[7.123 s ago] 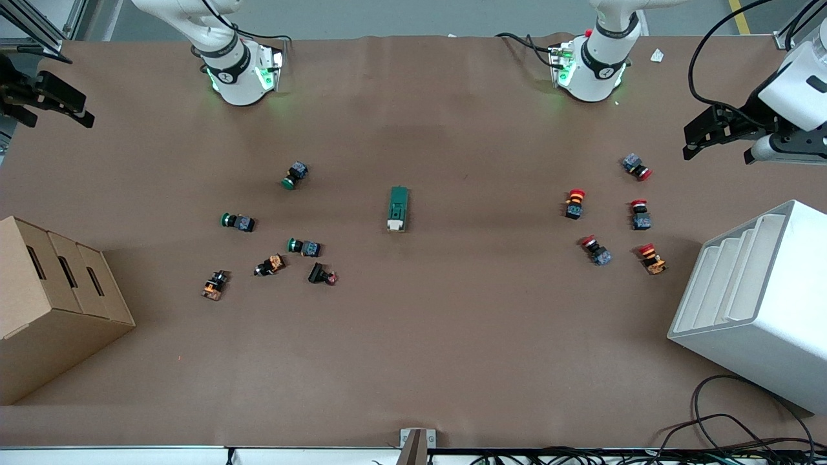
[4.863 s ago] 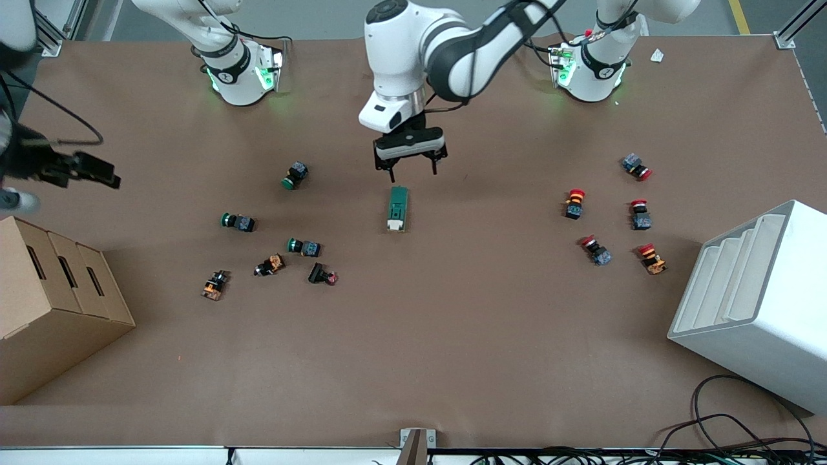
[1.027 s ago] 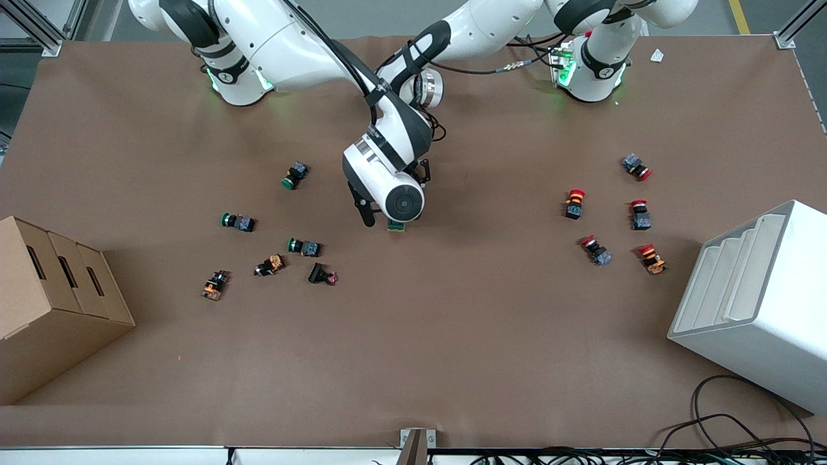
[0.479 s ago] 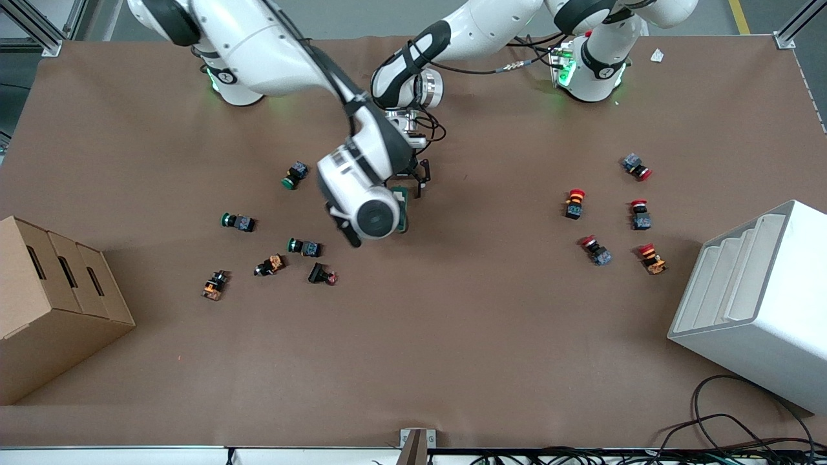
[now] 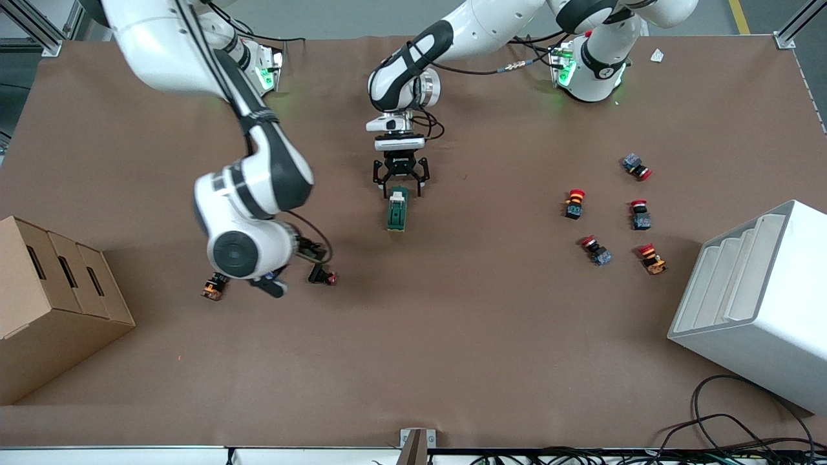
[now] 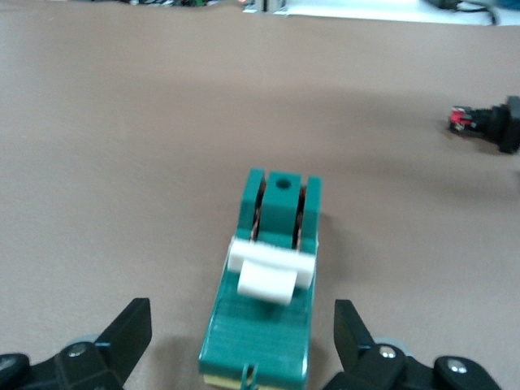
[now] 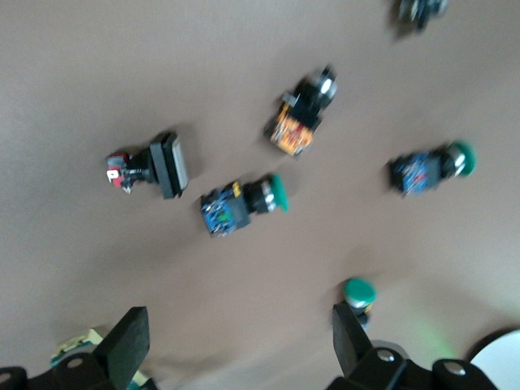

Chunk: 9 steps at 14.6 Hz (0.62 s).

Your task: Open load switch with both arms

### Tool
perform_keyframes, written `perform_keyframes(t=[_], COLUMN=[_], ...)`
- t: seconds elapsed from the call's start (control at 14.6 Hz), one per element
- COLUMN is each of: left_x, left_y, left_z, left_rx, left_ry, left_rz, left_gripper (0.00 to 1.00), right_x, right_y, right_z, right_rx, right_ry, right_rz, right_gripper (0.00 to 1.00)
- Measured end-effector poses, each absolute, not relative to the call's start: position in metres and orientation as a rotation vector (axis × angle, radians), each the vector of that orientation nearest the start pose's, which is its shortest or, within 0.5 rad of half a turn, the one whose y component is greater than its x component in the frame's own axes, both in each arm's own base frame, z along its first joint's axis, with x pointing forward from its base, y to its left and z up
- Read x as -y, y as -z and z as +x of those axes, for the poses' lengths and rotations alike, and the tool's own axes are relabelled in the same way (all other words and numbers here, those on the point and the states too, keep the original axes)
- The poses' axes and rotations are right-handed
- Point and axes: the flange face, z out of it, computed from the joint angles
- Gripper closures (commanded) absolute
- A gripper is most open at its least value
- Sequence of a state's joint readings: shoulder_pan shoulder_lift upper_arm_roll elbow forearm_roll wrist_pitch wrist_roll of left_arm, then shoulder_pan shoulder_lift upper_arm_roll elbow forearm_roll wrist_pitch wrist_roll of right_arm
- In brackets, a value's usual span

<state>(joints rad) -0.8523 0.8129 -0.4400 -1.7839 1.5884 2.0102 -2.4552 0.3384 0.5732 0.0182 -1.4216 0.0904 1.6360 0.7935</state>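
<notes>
The load switch [image 5: 397, 212] lies flat near the middle of the tabletop [image 5: 452, 323], a dark green block with its long axis running toward the front camera. In the left wrist view its white lever tab [image 6: 268, 270] stands up from the body, tilted toward the end held by the claw, and the green hinge post with a hole shows at the free end. That reads as the switch already thrown open, though the contacts themselves are too small to judge.

The left claw [image 5: 399, 186] is down at the switch's end nearest the robots' bases. Its fingers [image 6: 130, 329] are spread, one on each side of the green body, and no contact with it can be seen; it is bracketing rather than pinching.

The right claw [image 5: 284, 268] is well apart from the switch, over the cluster of push buttons [image 7: 244, 203] toward the right arm's end of the tabletop. Its fingers are spread too and hold nothing.

Judging by this, the lever work looks done; what remains is for the left arm to lift clear and both arms to pull away.
</notes>
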Motion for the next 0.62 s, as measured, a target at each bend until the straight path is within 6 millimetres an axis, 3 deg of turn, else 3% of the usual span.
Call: perform_keyframes(t=[0.14,0.34,0.62], left_x=[0.601,0.613,0.602], left_y=[-0.16,-0.227,-0.335], left_z=[0.259,0.293,0.363], left_rx=[0.286,0.399,0.441], left_ry=[1.295,1.143,0.85], left_rz=[-2.821,-2.858,-2.941], left_gripper=[0.0,0.0,0.0], right_x=[-0.198,-0.113,-0.013], right_y=[-0.371,-0.415,-0.469], right_z=[0.632,0.638,0.626], right_rx=[-0.548,-0.288,-0.131], right_ry=[-0.52,-0.431,-0.319], right_rz=[-3.119,-3.13,-3.11], right_gripper=[0.0,0.0,0.0])
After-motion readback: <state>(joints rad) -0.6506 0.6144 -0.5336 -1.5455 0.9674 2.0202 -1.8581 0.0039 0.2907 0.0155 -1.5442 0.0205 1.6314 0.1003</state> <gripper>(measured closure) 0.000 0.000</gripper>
